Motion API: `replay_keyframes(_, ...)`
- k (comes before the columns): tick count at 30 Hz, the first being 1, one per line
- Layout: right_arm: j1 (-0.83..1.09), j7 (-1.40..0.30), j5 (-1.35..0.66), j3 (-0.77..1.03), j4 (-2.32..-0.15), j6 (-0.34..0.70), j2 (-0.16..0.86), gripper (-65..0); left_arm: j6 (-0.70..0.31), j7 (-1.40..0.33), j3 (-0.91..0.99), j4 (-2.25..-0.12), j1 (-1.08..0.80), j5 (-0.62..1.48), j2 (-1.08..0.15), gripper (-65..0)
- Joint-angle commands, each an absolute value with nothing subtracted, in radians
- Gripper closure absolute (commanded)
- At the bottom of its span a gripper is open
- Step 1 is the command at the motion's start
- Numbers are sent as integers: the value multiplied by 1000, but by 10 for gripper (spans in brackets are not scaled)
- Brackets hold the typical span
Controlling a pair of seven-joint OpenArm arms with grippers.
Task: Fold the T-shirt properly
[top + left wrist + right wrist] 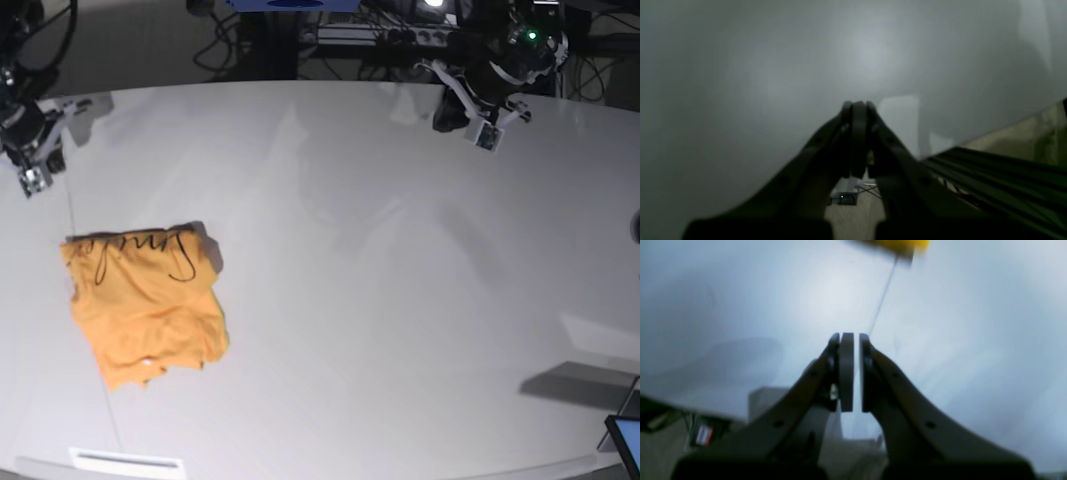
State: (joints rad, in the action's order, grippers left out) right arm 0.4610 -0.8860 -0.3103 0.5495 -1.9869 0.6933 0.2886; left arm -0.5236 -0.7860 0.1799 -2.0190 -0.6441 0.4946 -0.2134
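Lying folded into a rough square near the left edge of the wide white table (pixel 380 250), the plain orange-yellow cloth T-shirt (pixel 145 315) is showing its thin dark cursive lettering (pixel 140 250) along the side turned to the far edge. The folded bundle is a little uneven, with a small flap sticking out at the corner nearest to the front edge. Both arms are hanging above the far corners, well apart from the garment. The right gripper (pixel 852 340) is hovering over the far left corner with its dark fingers almost together, only a thin slit between the pads, and nothing is caught there. The left gripper (pixel 858 105) is hovering over the far right part, its fingers pressed fully together and holding nothing.
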Motion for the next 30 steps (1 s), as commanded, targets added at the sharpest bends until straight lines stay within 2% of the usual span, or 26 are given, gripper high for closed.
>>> replay_keyframes(1,486,-865,-329,568,-2003,698,300,-33,-527,-768,185,-2038,-665,509,-220,0)
replay_keyframes(6,599,-874,-426,659,-2003,698,277,-33,-527,-766,186,-2051,-727,509,-220,0)
replay_keyframes(15,780,-868,-440,774,-1997,698,248,-33,-527,-766,222,-2054,-852,510,-220,0)
replay_keyframes(23,903,-868,-423,723,-1960,698,191,-33,-527,-769,222,-2045,-941,501,-222,0)
replay_keyframes(30,875,-791,-186,572,-1750,698,127,-33,-521,-768,211,-1903,-918,412,-240,0)
